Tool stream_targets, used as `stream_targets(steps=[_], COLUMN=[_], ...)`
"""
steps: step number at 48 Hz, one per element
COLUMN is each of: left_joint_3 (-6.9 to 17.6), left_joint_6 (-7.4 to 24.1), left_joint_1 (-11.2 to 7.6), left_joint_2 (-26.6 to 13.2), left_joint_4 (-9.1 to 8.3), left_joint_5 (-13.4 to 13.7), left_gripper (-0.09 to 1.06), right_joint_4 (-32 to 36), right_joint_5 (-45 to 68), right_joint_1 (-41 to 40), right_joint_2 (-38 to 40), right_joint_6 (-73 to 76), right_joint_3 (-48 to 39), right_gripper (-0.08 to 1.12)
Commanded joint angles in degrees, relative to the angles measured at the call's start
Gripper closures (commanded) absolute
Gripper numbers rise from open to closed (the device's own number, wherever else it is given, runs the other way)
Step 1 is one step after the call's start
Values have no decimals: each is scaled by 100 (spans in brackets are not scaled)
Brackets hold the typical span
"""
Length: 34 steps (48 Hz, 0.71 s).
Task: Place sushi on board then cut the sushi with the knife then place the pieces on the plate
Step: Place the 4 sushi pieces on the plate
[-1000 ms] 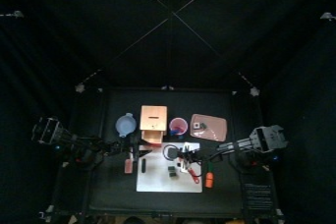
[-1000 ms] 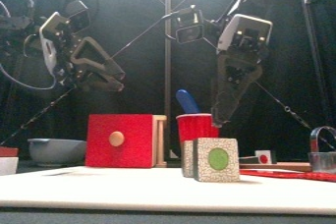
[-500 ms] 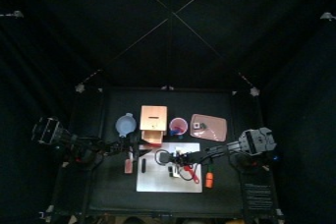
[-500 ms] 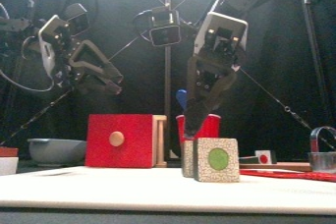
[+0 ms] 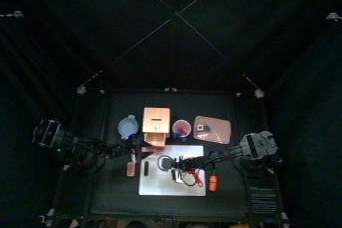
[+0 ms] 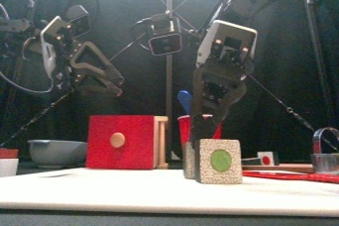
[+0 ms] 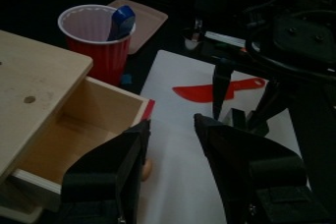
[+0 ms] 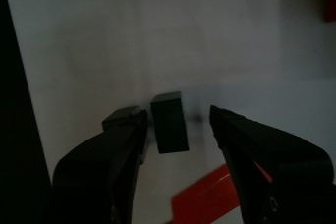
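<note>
The sushi (image 6: 216, 161), a speckled block with a green centre, stands on the white board (image 5: 175, 181). In the right wrist view it shows as a dark block (image 8: 167, 130) outside the left jaw of my right gripper (image 8: 176, 115), which is open and low around a second block, the block closer to one jaw. My right gripper (image 6: 205, 123) hangs just above and behind the sushi. A red toy knife (image 7: 217, 91) lies flat on the board. The blue knife (image 7: 122, 19) sticks out of the red cup (image 6: 197, 131). The pink tray (image 5: 211, 127) lies at the back right. My left gripper (image 7: 171, 130) is open and holds nothing, at the board's left edge.
The wooden box (image 6: 122, 142) with its red drawer pulled out stands left of the cup. A blue-grey bowl (image 6: 56, 152) sits further left. An orange toy (image 5: 211, 182) lies at the board's right side, a red toy (image 5: 130, 169) off its left edge. A metal cutter (image 6: 326, 153) is far right.
My right arm has swung left and come down over the board until its open jaws sit around the second block, behind the sushi. The left arm has stayed where it was.
</note>
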<state>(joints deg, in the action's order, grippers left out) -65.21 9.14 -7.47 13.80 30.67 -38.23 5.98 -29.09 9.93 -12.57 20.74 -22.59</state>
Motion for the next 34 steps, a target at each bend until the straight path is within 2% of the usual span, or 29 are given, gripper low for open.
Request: stream_targets(steps=[1, 13, 19, 27, 34], left_joint_3=[44, 26, 18, -18, -9], left_joint_6=[0, 0, 0, 0, 9], left_joint_1=[-18, -26, -26, -26, -26], left_joint_2=[18, 18, 18, 26, 18], left_joint_4=[35, 88, 97, 97, 88], left_joint_5=[-26, -18, -26, -26, -18], left_gripper=[16, 16, 16, 16, 16], right_joint_4=[-26, -149, -149, -334, -396], right_joint_5=[9, 35, 0, -9, -70], right_joint_1=[-18, -167, -343, -773, -1389], right_joint_2=[79, 70, 352, 1239, 2452], right_joint_6=[0, 105, 132, 229, 738], right_joint_3=[53, -79, -220, -923, -2083], right_gripper=[23, 44, 47, 47, 47])
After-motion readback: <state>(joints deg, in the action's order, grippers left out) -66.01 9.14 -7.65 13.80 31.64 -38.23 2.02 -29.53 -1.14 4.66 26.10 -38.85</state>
